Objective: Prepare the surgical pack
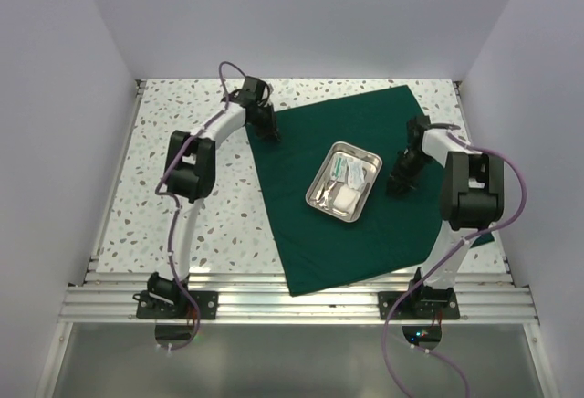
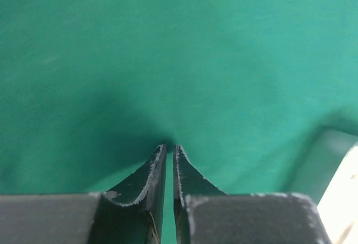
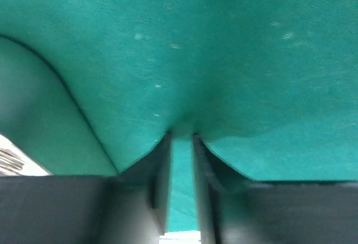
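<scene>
The surgical pack, a dark green drape, lies spread on the speckled table. My left gripper is at its far left corner; in the left wrist view the jaws are closed to a thin slit with green fabric flat beneath them. My right gripper is over the drape just right of the steel tray. In the right wrist view its jaws stand narrowly apart with green fabric flat beneath the tips.
A shiny steel tray sits mid-drape holding white gauze squares and small items. Speckled tabletop shows to the left. White walls enclose three sides. An aluminium rail runs along the near edge.
</scene>
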Controlling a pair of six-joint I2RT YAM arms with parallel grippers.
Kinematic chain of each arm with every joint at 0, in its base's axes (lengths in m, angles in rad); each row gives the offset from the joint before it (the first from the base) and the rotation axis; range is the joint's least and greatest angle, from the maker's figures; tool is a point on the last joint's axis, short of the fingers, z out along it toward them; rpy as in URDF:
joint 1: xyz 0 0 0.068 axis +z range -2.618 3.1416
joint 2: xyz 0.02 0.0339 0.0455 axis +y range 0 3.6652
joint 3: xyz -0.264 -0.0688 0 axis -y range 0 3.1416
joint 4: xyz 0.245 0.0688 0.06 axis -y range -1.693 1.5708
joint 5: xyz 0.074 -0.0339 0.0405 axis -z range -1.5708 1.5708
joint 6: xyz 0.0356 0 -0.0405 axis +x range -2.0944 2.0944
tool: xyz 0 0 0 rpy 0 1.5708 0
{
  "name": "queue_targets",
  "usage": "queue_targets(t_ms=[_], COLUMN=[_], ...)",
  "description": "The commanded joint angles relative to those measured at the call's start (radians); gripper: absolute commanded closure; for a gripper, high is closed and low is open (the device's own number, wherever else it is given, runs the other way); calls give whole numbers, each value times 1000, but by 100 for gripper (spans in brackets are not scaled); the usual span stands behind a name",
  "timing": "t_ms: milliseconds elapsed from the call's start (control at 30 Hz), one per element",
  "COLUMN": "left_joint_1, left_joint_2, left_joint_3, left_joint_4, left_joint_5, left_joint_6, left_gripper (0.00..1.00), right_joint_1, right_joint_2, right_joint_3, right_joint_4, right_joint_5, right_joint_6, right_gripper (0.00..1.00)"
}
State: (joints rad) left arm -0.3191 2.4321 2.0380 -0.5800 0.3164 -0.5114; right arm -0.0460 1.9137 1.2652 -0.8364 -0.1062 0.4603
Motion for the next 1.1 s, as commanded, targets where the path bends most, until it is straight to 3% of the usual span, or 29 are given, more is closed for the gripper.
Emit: queue_targets(t_ms=[0, 33, 167, 633, 867, 1067], left_joint_1=[-1, -1, 21, 360, 448, 431], left_joint_2=[45, 51, 6, -293, -366, -479], left_joint_3=[27, 25, -152, -680, -704, -682], left_joint_4=[-194, -258, -282, -170, -156, -118], left_joint_5=[-198, -230, -270, -270, -247, -131], left_joint_6=[25, 24, 7, 19, 76, 109], left_gripper=[86, 86, 87, 92, 92, 78], right_joint_1=[35, 38, 132, 285, 353, 353], right_joint_2=[28, 36, 87, 235, 269, 145], right_joint_3=[39, 48, 86, 236, 408, 300], right_joint_4=[39, 25, 13, -10, -118, -150], right_joint_5=[40, 52, 59, -61, -79, -55], right_joint_6=[9, 11, 14, 21, -38, -81], right_gripper=[70, 62, 50, 44, 43, 47])
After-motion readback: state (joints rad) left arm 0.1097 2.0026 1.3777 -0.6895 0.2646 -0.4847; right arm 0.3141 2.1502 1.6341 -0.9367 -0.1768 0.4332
